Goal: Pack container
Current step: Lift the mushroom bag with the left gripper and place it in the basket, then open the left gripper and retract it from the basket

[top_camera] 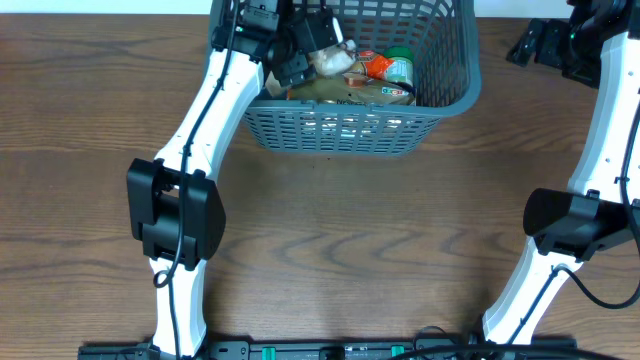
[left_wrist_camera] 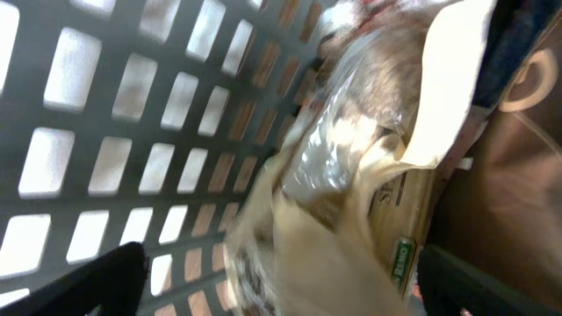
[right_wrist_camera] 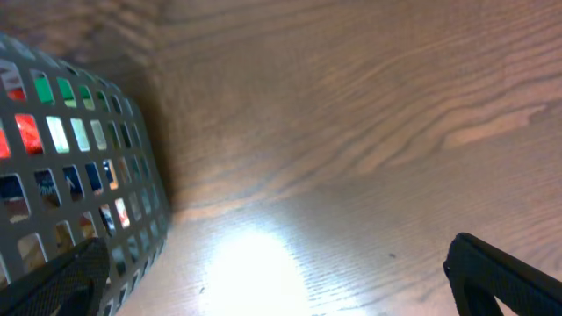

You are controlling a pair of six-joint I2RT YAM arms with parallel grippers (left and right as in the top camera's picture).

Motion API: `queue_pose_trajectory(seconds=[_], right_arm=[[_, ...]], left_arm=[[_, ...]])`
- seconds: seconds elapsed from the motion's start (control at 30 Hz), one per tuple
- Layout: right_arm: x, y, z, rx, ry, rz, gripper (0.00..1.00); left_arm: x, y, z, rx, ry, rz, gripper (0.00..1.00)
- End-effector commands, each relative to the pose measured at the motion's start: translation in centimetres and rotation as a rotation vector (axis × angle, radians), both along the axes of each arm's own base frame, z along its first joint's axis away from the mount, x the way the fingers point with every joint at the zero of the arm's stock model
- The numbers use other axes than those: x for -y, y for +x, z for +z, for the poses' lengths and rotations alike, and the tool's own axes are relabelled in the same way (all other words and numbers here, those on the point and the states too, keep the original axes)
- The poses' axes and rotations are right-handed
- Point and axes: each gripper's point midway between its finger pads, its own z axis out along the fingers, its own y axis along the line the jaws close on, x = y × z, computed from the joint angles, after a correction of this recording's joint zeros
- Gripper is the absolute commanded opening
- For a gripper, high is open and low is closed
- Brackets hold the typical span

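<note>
The grey-blue container (top_camera: 345, 128) stands at the table's far middle, with several food packets in it. My left gripper (top_camera: 312, 48) is inside it near the left wall (left_wrist_camera: 132, 132). Its fingers (left_wrist_camera: 281, 285) are spread wide, with a clear packet of pale food (left_wrist_camera: 351, 167) lying between them and blurred; this packet also shows in the overhead view (top_camera: 335, 58). My right gripper (top_camera: 545, 45) is open and empty over bare table, just right of the container's wall (right_wrist_camera: 70, 175); its fingers (right_wrist_camera: 277, 281) are wide apart.
Inside the basket lie a brown paper packet (top_camera: 350, 92), an orange packet (top_camera: 375, 65) and a green-topped item (top_camera: 400, 62). The wood table (top_camera: 350, 230) stretches in front of the basket between both arm bases.
</note>
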Motion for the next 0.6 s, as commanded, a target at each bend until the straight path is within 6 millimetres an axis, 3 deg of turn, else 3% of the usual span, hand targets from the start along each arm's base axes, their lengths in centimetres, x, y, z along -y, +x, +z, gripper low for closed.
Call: queue_pose_trajectory(seconds=[0.0,0.17,0.3,0.4,0.57], right_arm=[[-0.2,1.1,0.5,0.044,-0.020,0.018,0.99],[0.6,5.4,4.0,0.274,-0.069,0.028,0.99],[-1.1,7.1,8.2,0.446,-0.059,0.117,0.99],[-1.7,6.3,9.9,0.475,-0.068,0.132,0.99],[-2.0,2.4,10.9,0.400,-0.109,0.117,0.99]], left_arm=[[-0.6,-0.2,2.9,0.022,-0.066,0.090,0.98],[-3.1,-0.8,9.6,0.153,-0.092,0.237,0.98],[-6.6,-2.7,16.8,0.259,-0.215,0.417,0.98],[-9.6,-5.4,21.6,0.298,-0.351,0.538,0.98],[-14.8,-11.0,24.6,0.256,-0.473,0.733,0.98]])
